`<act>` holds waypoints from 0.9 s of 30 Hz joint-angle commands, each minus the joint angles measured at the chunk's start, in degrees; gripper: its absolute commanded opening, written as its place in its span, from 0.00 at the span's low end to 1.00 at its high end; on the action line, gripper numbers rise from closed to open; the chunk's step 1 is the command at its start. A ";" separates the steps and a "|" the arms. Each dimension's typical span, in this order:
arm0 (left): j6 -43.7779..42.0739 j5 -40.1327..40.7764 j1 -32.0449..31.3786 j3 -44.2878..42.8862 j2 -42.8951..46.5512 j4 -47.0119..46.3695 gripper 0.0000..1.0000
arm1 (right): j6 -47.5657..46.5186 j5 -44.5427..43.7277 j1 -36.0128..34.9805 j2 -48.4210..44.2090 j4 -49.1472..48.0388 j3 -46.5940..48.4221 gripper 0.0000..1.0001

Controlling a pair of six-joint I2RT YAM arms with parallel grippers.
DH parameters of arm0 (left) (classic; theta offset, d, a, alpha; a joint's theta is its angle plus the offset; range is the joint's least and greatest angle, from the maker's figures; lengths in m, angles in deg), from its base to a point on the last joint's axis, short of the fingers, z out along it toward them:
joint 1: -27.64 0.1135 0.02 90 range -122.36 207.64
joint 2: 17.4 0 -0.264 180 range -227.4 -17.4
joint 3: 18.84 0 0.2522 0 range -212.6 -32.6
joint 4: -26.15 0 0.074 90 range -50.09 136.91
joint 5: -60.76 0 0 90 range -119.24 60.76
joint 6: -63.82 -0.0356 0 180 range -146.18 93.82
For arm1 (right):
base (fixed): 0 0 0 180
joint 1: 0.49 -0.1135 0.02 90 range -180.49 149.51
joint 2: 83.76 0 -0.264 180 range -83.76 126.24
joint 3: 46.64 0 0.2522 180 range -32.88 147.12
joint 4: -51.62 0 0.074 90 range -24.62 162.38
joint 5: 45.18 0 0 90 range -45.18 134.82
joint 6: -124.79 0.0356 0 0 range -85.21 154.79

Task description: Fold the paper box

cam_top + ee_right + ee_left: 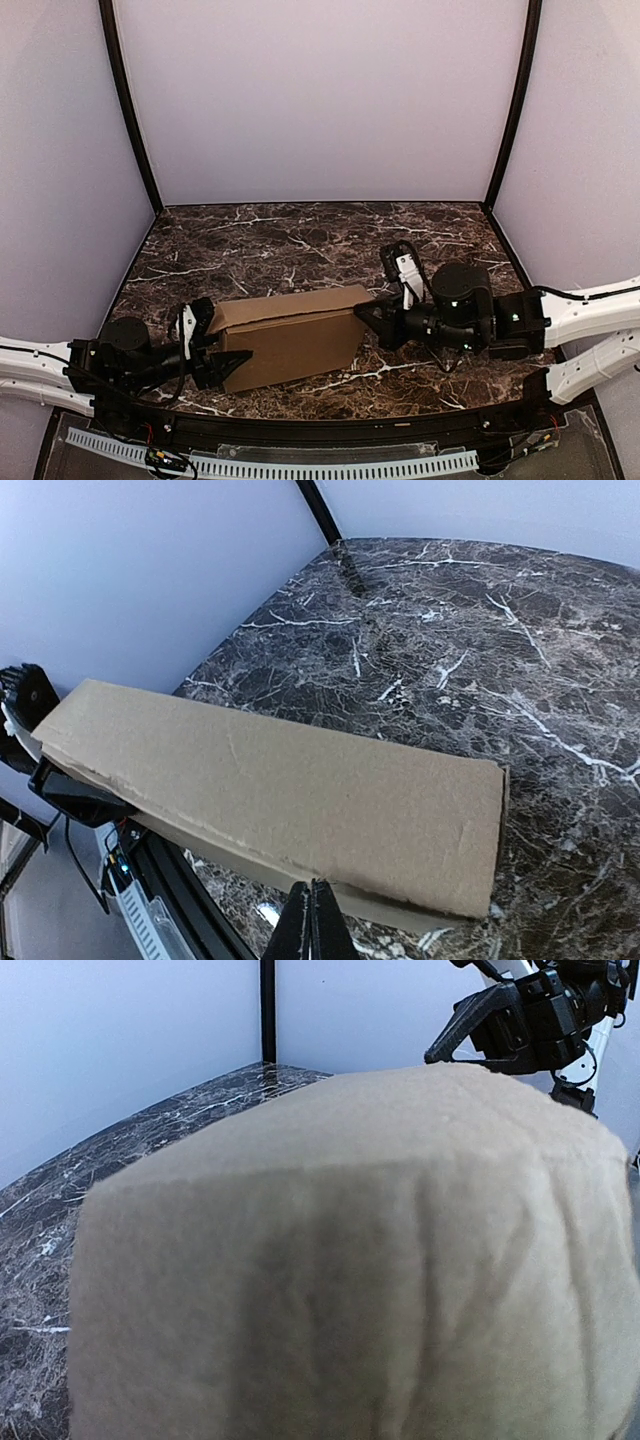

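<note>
Closure is judged in hand: paper box (290, 335), near table (300, 240) front, is straddled by left gripper (212, 345) (clamp cannot be told), met by closed right gripper (368, 318); lid (300, 800) must be pressed flat.

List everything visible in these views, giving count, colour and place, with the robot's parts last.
paper box: one, plain brown cardboard, lying on the near half of the table between the two arms
table: one, dark marble pattern with white veins, under everything
backdrop walls: three, pale lilac-white, at the left, back and right
corner posts: two, black, rising from the table's back corners
perforated strip: one, white, along the near edge below the table
left end effector: one, black and white, its fingers on either side of the box's left end; whether it grips is unclear
right end effector: one, black, shut, its tip at the box's right end
</note>
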 commanded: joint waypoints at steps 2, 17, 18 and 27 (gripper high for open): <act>1.41 0.96 0.18 1.17 0.54 3.50 0.01 | -7.58 -1.11 2.17 -3.58 16.25 5.97 0.00; 1.30 0.92 0.17 0.83 2.22 4.86 0.01 | -10.78 1.45 9.35 -1.37 15.34 9.37 0.00; 1.28 0.99 0.24 0.83 2.25 4.87 0.01 | -10.37 1.84 9.47 -0.97 14.53 8.55 0.00; 1.35 1.00 0.24 0.63 2.26 5.34 0.01 | 2.37 10.59 6.42 4.11 1.83 -5.69 0.00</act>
